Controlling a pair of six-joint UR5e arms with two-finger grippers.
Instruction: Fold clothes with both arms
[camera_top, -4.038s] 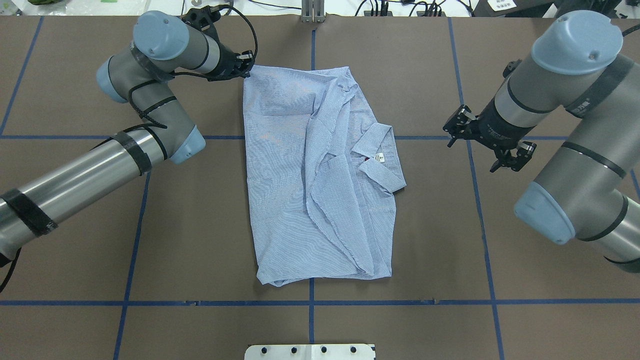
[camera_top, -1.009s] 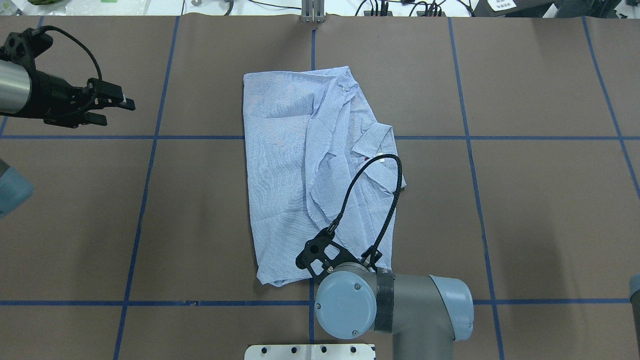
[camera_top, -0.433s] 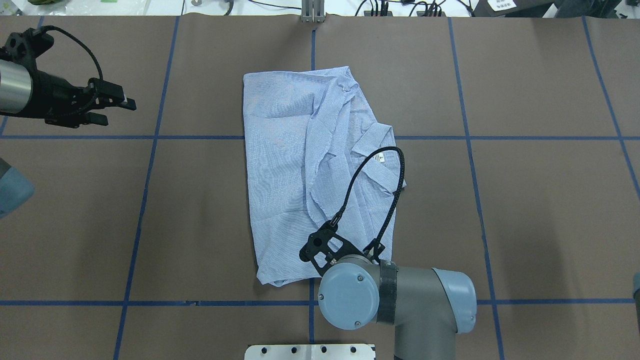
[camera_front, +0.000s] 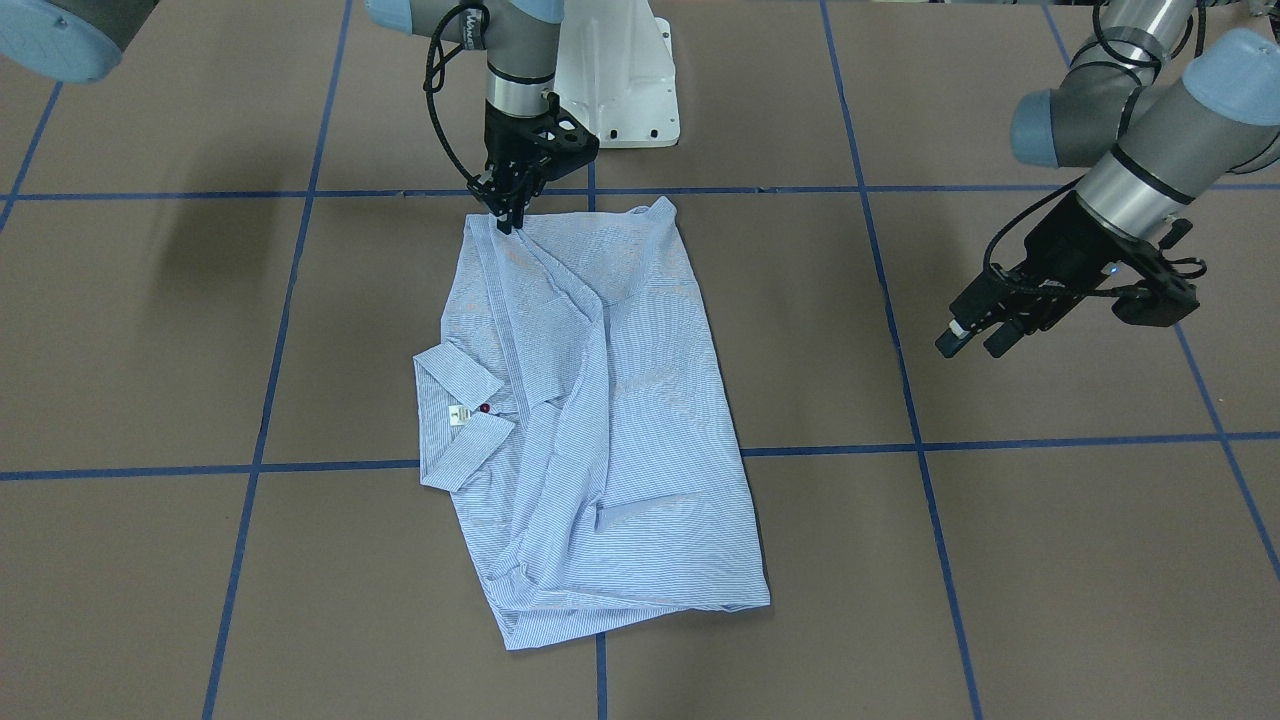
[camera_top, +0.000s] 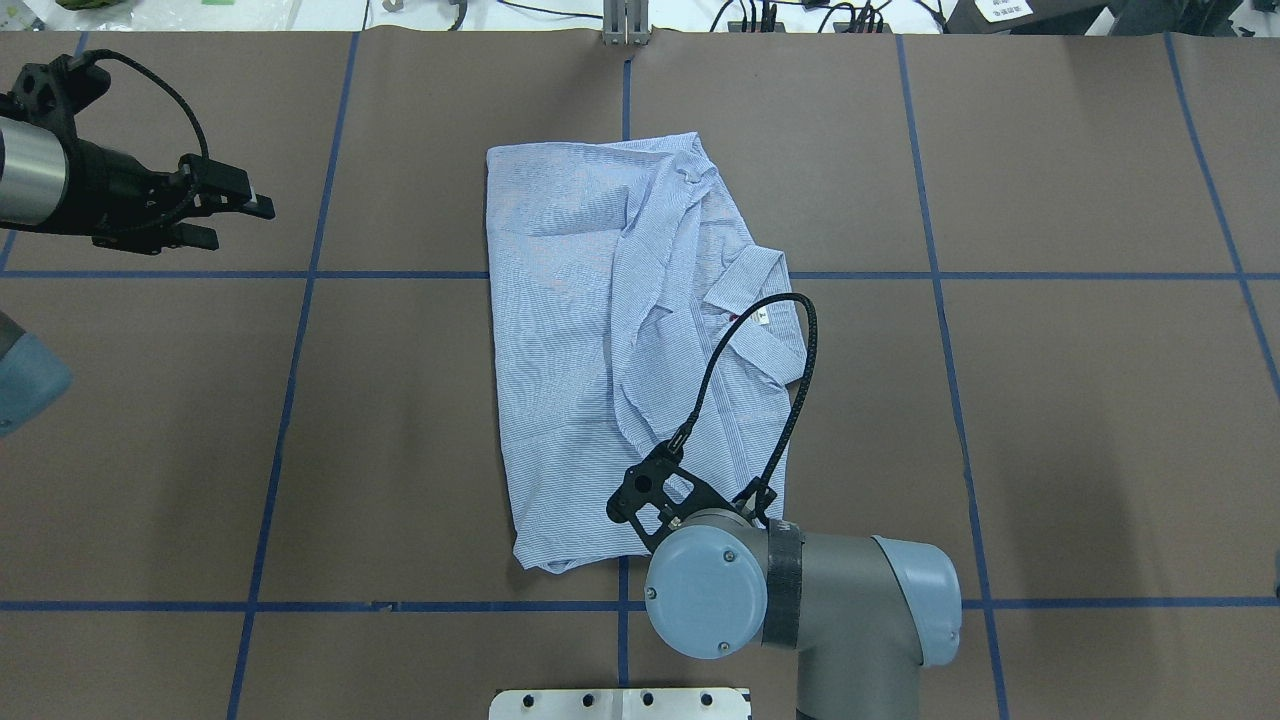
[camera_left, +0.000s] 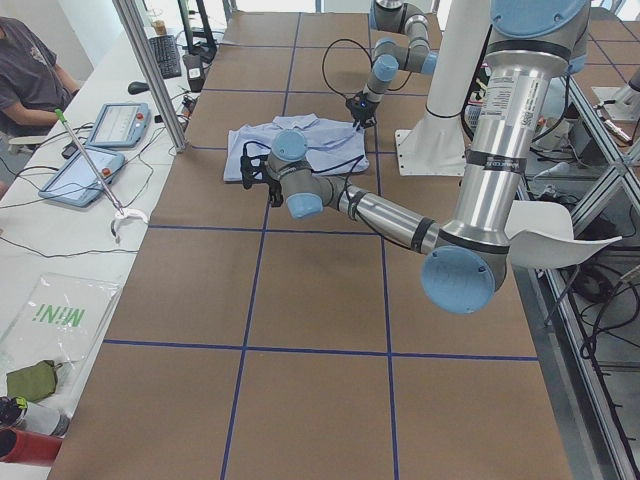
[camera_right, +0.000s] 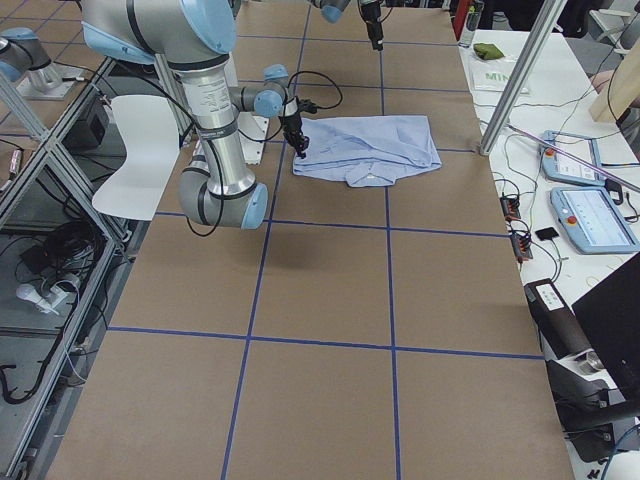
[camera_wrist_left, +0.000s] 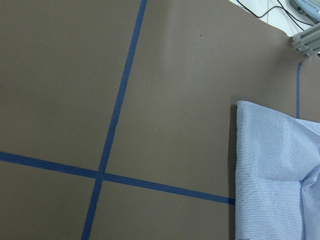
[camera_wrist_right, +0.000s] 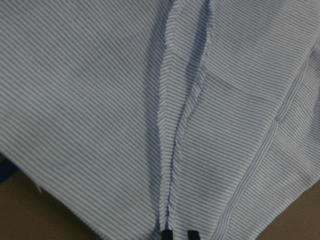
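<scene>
Right black two-finger gripper (camera_front: 510, 222): fingertips (camera_wrist_right: 166, 234) nearly together with a thin gap, set on the corner hem of the light blue, white-striped button-up shirt (camera_front: 610, 420). Cannot tell whether cloth is clamped. Shirt lies part-folded ahead of the tips.

Risk: pinching only the top layer, so the stacked layers slide apart on lifting.

Wrist vertical, fingers straight down. Left black gripper (camera_top: 243, 224): fingers apart, slanting down, well off sideways, holding nothing.

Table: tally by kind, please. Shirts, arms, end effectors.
Shirt: 1
Arms: 2, left arm, right arm
End effectors: 2, left end effector, right end effector
Total: 5
</scene>
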